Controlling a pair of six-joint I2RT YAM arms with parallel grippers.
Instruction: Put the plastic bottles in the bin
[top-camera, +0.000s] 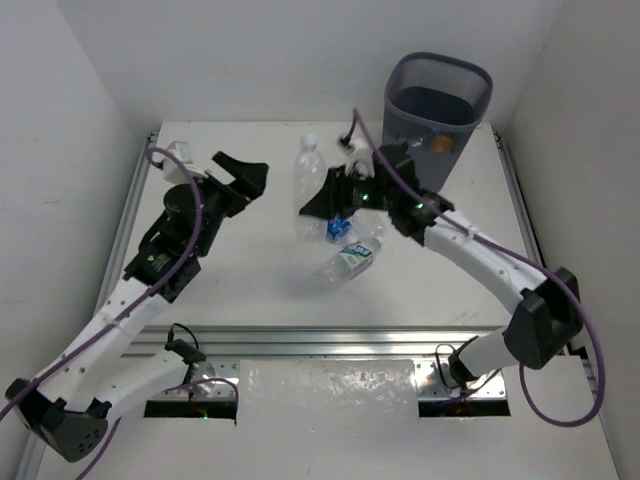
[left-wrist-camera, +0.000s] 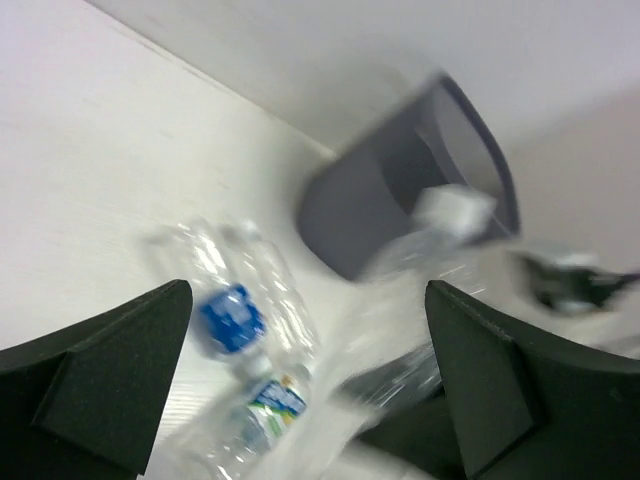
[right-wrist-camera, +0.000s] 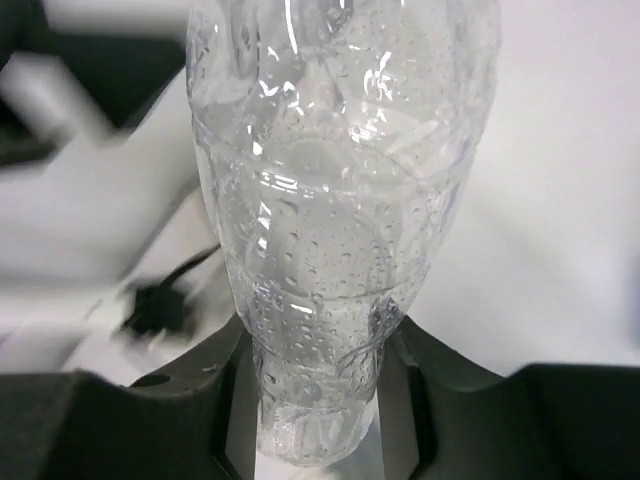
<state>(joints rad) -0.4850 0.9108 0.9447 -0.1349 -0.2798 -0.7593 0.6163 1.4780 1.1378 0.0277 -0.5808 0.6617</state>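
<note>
Grasp step, by my reading: right claw (right-wrist-camera: 318, 400) clenched on a clear bottle (top-camera: 308, 175) mid counter (top-camera: 250, 275), well short of the bin (top-camera: 437, 100) at far right; left claw (top-camera: 245, 175) released, empty; next calls for carrying it over the rim, then letting go.

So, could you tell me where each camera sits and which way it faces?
Top external: above and behind the robot, looking down on the table, bin, left arm and right arm.
Left wrist: on the left arm, facing across lying bottles toward the bin; the open left gripper frames it.
Right wrist: on the right arm, close on the clear bottle in the right gripper.
Shared: top and left wrist both show the bin.
</note>
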